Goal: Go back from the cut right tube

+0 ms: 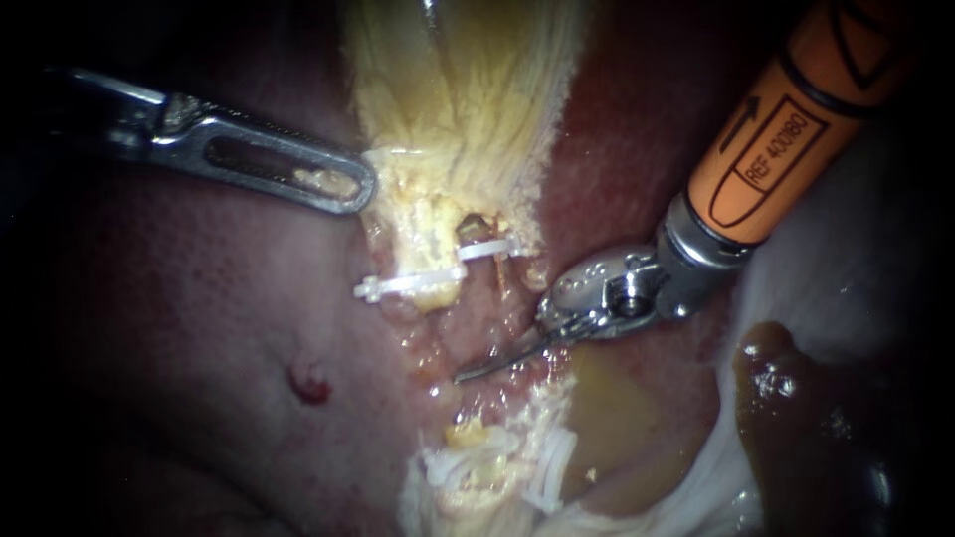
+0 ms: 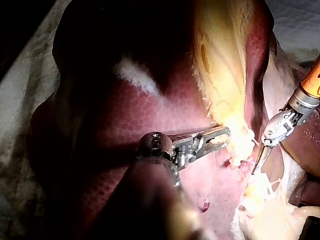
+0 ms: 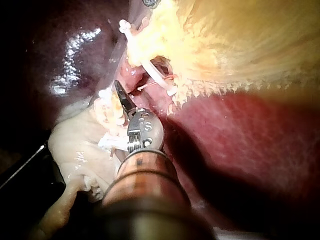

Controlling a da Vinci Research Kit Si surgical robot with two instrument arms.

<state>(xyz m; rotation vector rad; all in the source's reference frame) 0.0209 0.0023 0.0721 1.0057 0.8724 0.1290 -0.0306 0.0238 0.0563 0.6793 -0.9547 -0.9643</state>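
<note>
My right instrument (image 1: pixel 468 376), on an orange shaft, comes in from the upper right. Its thin blades lie together and hold nothing. They sit in the gap between the two cut ends of the right tube. The upper stump (image 1: pixel 472 231) gapes open, with a white clip (image 1: pixel 428 278) across it. The lower stump (image 1: pixel 477 462) carries white clips (image 1: pixel 542 472). My left instrument (image 1: pixel 360 189) comes in from the left and is shut on the edge of the yellow gallbladder tissue (image 1: pixel 458 109). In the right wrist view the blades (image 3: pixel 120 92) lie just short of the open stump (image 3: pixel 160 67).
Red-brown liver (image 1: pixel 199 328) lies on both sides of the gallbladder, with a small red spot (image 1: pixel 310 385) on it. Yellowish fluid (image 1: pixel 617 418) pools under the right instrument. White tissue (image 1: pixel 846 259) and a dark brown lump (image 1: pixel 786 398) lie at the right.
</note>
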